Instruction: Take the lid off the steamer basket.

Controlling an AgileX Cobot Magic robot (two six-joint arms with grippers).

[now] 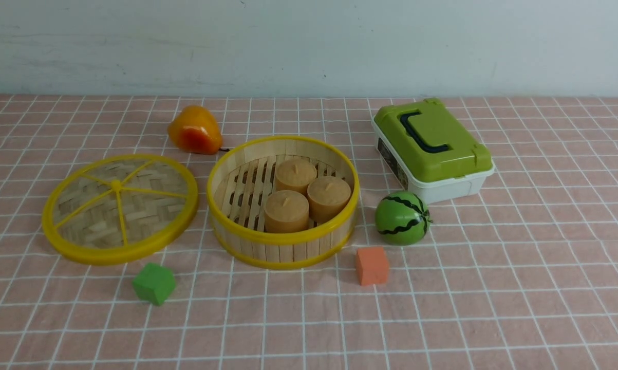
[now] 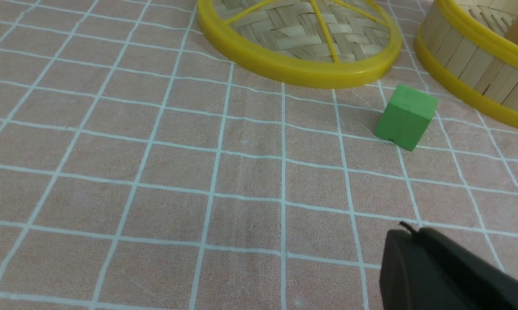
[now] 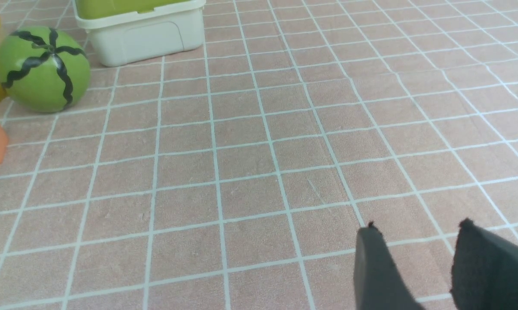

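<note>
The lid (image 1: 119, 208), a woven bamboo disc with a yellow rim and spokes, lies flat on the tablecloth to the left of the steamer basket (image 1: 283, 246). The basket stands uncovered, with three tan cylinders (image 1: 303, 195) inside. Lid (image 2: 297, 38) and basket (image 2: 478, 64) also show in the left wrist view. My left gripper (image 2: 407, 234) is shut and empty, low over the cloth near the green cube (image 2: 407, 116). My right gripper (image 3: 418, 230) is open and empty over bare cloth, well right of the basket. Neither arm shows in the front view.
A green cube (image 1: 154, 283) lies in front of the lid, an orange cube (image 1: 372, 265) in front of the basket. A toy watermelon (image 1: 402, 218) sits right of the basket, a white box with green lid (image 1: 432, 149) behind it, an orange pear (image 1: 194, 130) at the back.
</note>
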